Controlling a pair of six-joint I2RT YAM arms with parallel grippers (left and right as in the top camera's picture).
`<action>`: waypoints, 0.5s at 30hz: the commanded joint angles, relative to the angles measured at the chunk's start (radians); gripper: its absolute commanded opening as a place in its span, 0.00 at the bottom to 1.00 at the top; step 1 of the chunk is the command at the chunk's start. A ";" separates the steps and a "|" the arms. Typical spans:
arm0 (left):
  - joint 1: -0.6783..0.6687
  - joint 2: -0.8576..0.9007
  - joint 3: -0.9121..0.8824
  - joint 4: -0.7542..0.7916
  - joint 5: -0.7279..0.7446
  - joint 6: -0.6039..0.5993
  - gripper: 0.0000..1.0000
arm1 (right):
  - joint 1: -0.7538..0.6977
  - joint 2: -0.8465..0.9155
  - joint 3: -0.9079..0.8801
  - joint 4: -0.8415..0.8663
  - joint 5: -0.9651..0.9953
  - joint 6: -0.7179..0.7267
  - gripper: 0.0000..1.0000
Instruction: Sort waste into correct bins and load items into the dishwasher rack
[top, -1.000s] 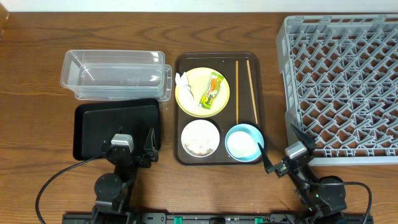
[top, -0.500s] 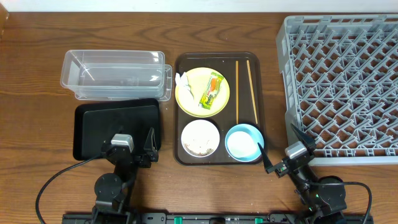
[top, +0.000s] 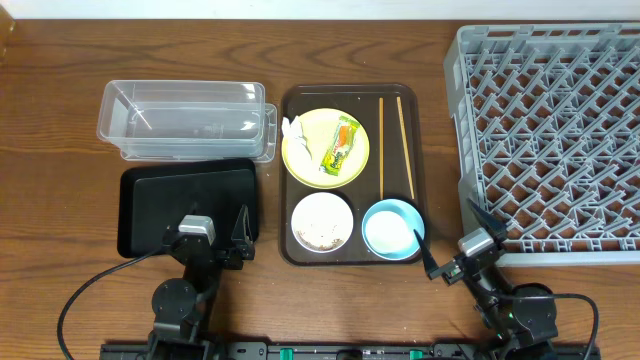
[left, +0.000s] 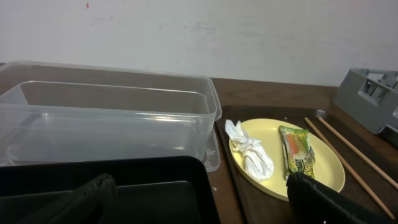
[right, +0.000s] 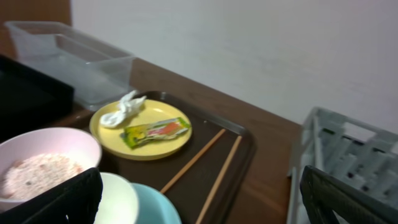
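On the dark brown serving tray a yellow plate holds a crumpled white tissue and a snack wrapper. Two chopsticks lie to its right. A white bowl holds rice-like scraps. A light blue bowl has a small white cup in it. The clear tub and black tray are on the left, and the grey rack is on the right. My left gripper is open over the black tray's near edge. My right gripper is open between the blue bowl and the rack.
The left wrist view shows the tub, tissue and wrapper ahead. The right wrist view shows the plate, chopsticks and rack corner. A wall stands behind the table.
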 joint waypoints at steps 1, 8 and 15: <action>0.003 0.007 -0.027 -0.003 0.013 -0.013 0.90 | -0.007 -0.005 -0.004 0.021 -0.101 0.010 0.99; 0.003 0.010 0.023 0.295 0.186 -0.190 0.90 | -0.007 -0.002 0.054 0.104 -0.115 0.340 0.99; 0.003 0.167 0.291 0.133 0.318 -0.190 0.90 | -0.007 0.158 0.332 -0.129 -0.097 0.307 0.99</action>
